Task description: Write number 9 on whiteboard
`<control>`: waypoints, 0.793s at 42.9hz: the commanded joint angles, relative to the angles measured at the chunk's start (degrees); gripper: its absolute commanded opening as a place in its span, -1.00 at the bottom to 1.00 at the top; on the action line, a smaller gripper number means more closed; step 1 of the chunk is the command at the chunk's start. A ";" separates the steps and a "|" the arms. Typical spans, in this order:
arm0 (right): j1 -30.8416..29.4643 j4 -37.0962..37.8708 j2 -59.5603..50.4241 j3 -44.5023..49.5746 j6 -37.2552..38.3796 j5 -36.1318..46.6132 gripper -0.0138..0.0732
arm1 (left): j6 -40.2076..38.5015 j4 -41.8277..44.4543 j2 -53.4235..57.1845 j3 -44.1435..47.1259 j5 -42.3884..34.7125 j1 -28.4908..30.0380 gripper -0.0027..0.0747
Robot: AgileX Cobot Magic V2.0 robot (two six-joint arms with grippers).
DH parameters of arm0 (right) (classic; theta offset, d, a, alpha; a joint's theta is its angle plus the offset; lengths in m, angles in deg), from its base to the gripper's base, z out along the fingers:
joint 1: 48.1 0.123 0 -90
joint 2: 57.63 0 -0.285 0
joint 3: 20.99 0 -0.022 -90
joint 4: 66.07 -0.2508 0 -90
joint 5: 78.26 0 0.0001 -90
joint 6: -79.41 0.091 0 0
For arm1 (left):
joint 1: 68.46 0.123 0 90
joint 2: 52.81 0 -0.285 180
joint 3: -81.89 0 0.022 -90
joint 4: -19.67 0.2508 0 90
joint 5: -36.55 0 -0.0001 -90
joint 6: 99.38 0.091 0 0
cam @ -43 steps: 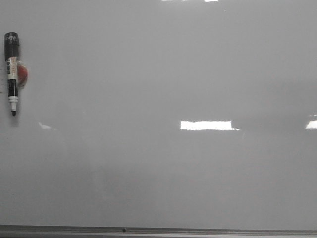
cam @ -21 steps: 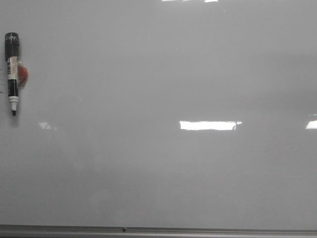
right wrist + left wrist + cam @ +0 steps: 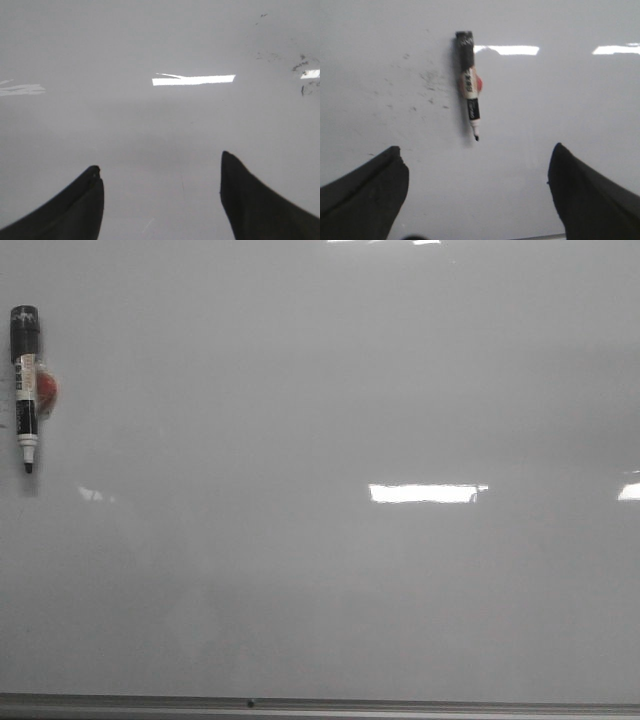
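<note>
The whiteboard (image 3: 330, 400) fills the front view, glossy white-grey, with its thin grey frame edge (image 3: 320, 705) along the bottom. No number 9 shows on it. A black-and-white marker (image 3: 24, 390) lies at the far left, uncapped tip pointing down, a small red thing beside it. The marker also shows in the left wrist view (image 3: 469, 85). My left gripper (image 3: 477, 157) is open and empty, still well back from the marker. My right gripper (image 3: 160, 165) is open and empty over bare whiteboard (image 3: 150, 40). Neither gripper shows in the front view.
Faint black smudges (image 3: 425, 85) mark the board beside the marker. More smudges (image 3: 302, 65) show in the right wrist view. Bright light reflections (image 3: 425, 493) sit on the board.
The light reflections have shifted slightly on the board. The marker has not moved.
</note>
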 commanded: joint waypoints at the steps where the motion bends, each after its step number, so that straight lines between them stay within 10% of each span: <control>1: -0.21 -0.05 0.96 -2.18 -0.21 4.73 0.52 | 0.62 -2.25 -8.78 -2.27 -9.24 -2.49 0.53; 34: -0.21 0.00 0.96 -2.18 -0.21 4.73 0.52 | 0.62 -3.82 -50.18 -20.32 -24.27 -3.09 0.39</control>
